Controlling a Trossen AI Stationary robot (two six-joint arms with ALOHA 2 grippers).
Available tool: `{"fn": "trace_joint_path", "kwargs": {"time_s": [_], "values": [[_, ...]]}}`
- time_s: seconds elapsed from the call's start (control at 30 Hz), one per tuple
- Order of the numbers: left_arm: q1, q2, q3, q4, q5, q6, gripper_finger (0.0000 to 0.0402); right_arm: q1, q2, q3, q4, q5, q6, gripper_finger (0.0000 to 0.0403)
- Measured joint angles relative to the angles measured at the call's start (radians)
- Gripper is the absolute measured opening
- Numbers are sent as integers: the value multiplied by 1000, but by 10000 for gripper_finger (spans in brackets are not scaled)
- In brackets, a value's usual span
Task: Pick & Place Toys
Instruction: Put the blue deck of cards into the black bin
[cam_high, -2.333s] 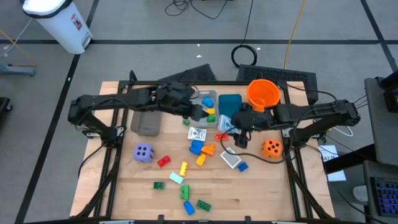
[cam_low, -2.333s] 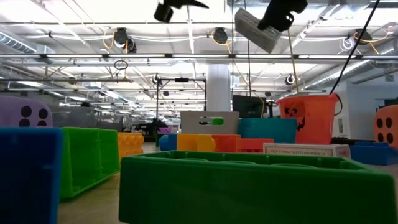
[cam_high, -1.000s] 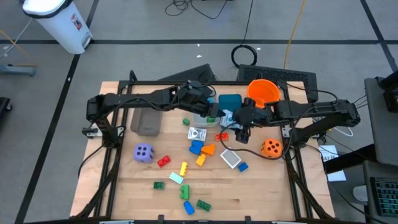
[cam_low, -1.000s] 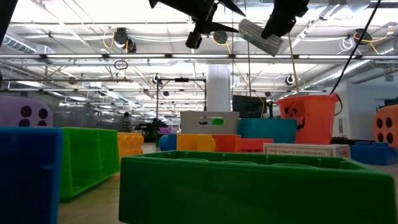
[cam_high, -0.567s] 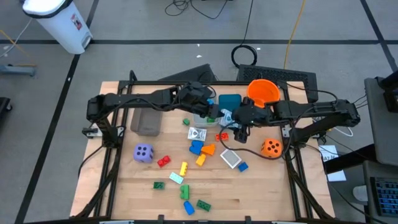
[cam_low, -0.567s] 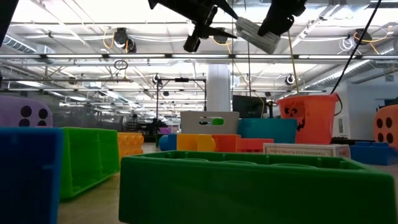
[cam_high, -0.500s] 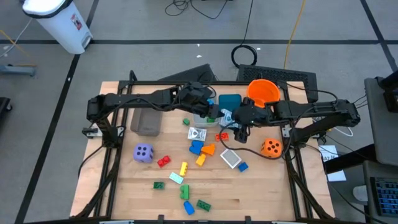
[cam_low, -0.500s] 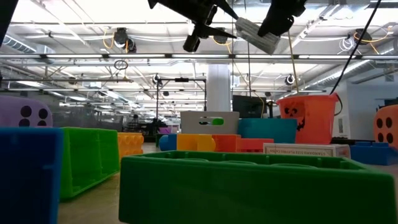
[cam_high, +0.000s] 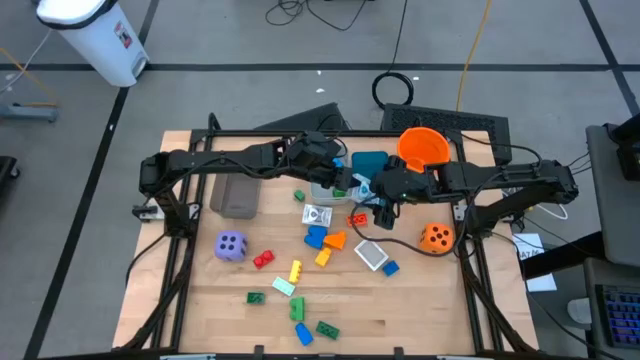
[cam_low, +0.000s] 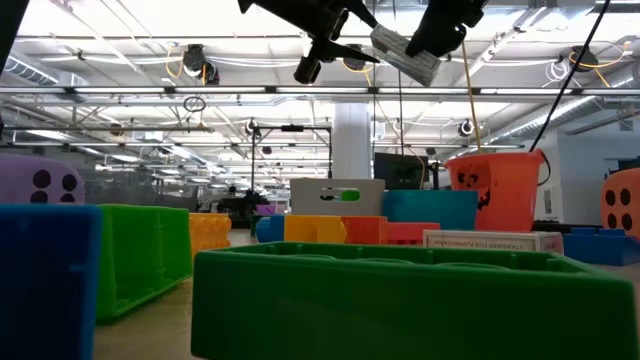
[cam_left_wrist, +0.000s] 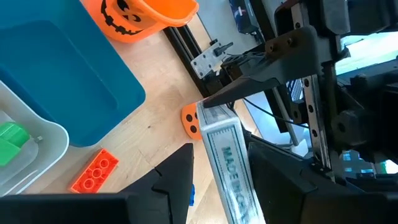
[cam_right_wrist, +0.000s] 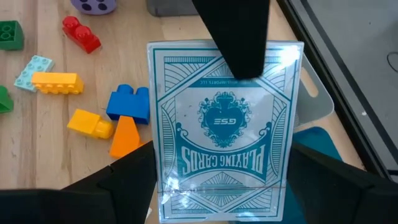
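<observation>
A teal-and-white playing-card box (cam_right_wrist: 224, 124) hangs high above the table's middle, in front of the bins, with both grippers on it. My right gripper (cam_right_wrist: 221, 155) reaches it from the right and my left gripper (cam_left_wrist: 221, 149) from the left; in the high view they meet at the box (cam_high: 363, 187). The low view shows the box (cam_low: 405, 55) tilted, well above the toys. Loose bricks (cam_high: 318, 237), a purple die (cam_high: 230, 246), an orange die (cam_high: 436, 237) and white packets (cam_high: 317, 215) lie flat on the wood. My left gripper has the box's end farthest from my right wrist between its two fingers, one finger (cam_right_wrist: 233, 37) flat on the printed face, the other behind. The box's narrow side (cam_left_wrist: 227, 162) shows between them. The fingers slant down from the table's left. My right gripper pinches the box across its width, one finger on each long narrow side (cam_right_wrist: 155, 174), at the end nearest its wrist. The fingers slant down from the table's right. The box is lifted clear of the table, tilted, its printed face toward the wrist camera.
Behind the grippers stand a pale grey bin (cam_high: 328, 165) holding green bricks, a teal bin (cam_high: 370, 163) and an orange bucket (cam_high: 422, 148). A dark grey bin (cam_high: 236, 195) sits at the left. The near part of the table holds scattered bricks.
My left gripper, earlier over the pale grey bin, came right to the box before the last second. Since then both grippers have stayed where they are; the box's free end has edged slightly up and toward my left arm.
</observation>
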Motion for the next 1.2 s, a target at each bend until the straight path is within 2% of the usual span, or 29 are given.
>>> {"fn": "trace_joint_path", "kwargs": {"time_s": [0.17,0.43,0.53,0.7,0.97,1.2], "values": [[0,-1,0,-4,-1,-1,152,0,12,0,36,1,-4,307],[2,1,0,-10,5,-7,78,0,21,0,32,14,-17,309],[4,0,0,-8,12,4,78,0,19,0,34,13,-16,318],[19,0,0,-7,85,66,80,0,3,0,38,-15,-9,332],[51,-49,-2,-49,121,116,84,0,-75,1,11,-12,18,330],[110,-197,-1,-273,66,242,86,-15,-160,-2,6,-3,59,329]]}}
